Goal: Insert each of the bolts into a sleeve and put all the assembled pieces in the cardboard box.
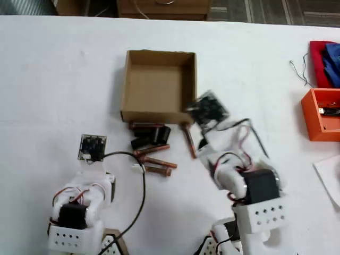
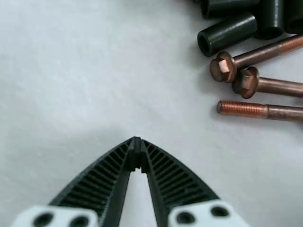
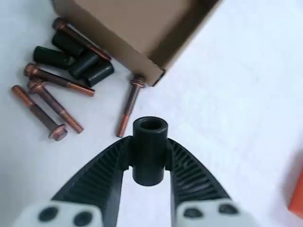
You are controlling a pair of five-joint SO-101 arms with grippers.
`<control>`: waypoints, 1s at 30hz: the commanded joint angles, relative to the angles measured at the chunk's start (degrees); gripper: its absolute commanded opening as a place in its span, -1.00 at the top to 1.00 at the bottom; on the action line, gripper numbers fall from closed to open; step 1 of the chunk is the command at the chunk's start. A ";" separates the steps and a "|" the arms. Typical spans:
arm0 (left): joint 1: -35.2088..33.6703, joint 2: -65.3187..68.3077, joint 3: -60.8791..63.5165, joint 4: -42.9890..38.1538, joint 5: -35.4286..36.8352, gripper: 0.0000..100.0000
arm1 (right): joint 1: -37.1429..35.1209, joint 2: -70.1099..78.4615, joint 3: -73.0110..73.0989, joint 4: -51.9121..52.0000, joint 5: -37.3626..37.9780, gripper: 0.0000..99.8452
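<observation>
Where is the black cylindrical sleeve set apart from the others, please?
Right wrist view: the black cylindrical sleeve is clamped upright in the right gripper, near the lone copper bolt by the cardboard box corner.

three bolts (image 2: pixel 274 86) run off the left wrist view's edge, their far ends cut away, and the black sleeves (image 2: pixel 227 33) beside them are cropped too. the cardboard box (image 3: pixel 118 40) is cut off in the right wrist view, where the right gripper (image 3: pixel 149 143) covers the sides of the held sleeve (image 3: pixel 149 130).
</observation>
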 commanded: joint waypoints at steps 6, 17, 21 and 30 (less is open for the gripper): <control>1.05 -1.32 1.10 -2.11 -1.41 0.95 | 9.36 -1.54 -0.97 0.66 2.46 0.96; -10.46 -1.41 -5.32 -26.37 -37.45 0.95 | 9.63 -1.54 -1.23 0.40 2.37 0.96; -7.03 -1.05 -12.35 -21.89 -35.16 0.86 | 9.80 -2.07 -1.49 -1.01 1.49 0.96; 4.13 34.11 -27.56 -16.44 -45.10 0.64 | 20.79 -1.63 -2.46 -6.99 -6.95 0.96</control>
